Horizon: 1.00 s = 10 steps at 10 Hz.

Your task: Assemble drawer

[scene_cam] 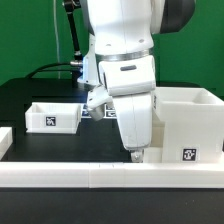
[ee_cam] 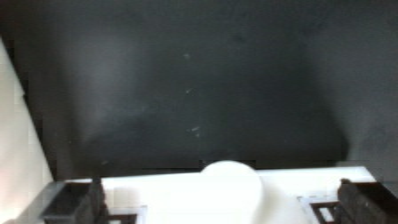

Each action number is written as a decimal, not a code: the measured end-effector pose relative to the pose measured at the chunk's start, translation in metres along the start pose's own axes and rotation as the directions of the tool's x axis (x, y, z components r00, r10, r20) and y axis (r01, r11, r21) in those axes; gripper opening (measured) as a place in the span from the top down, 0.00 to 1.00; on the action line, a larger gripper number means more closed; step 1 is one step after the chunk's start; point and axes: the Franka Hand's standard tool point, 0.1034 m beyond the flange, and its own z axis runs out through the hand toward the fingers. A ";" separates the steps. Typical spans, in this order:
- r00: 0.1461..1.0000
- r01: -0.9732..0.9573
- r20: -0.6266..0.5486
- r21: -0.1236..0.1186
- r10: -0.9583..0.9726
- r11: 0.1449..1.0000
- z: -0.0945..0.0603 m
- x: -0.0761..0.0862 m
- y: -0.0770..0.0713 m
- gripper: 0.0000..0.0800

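A small white tray (scene_cam: 55, 115) with a square tag lies on the black table at the exterior view's left. The tall white box housing (scene_cam: 190, 122) stands at the exterior view's right, tag on its front. My gripper (scene_cam: 135, 150) hangs low between them, close to the front rail. In the wrist view a second white tray (ee_cam: 196, 190) with a round knob (ee_cam: 231, 172) lies between my fingertips (ee_cam: 71, 200), which stand wide apart on either side of it. My gripper (ee_cam: 210, 205) is open. This tray shows just right of my gripper in the exterior view.
A long low white rail (scene_cam: 100, 176) runs along the table's front edge. The marker board (scene_cam: 100, 112) lies behind the arm. A white strip (ee_cam: 11, 130) edges the wrist view. Black table (ee_cam: 196, 90) lies beyond the knob.
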 end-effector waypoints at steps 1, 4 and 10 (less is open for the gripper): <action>1.000 -0.003 0.000 -0.004 0.003 1.000 0.000 0.000 0.001 0.19; 1.000 0.008 -0.001 -0.001 -0.008 1.000 0.001 -0.002 0.000 0.19; 1.000 0.026 -0.006 0.022 -0.026 0.999 0.002 0.019 -0.005 0.19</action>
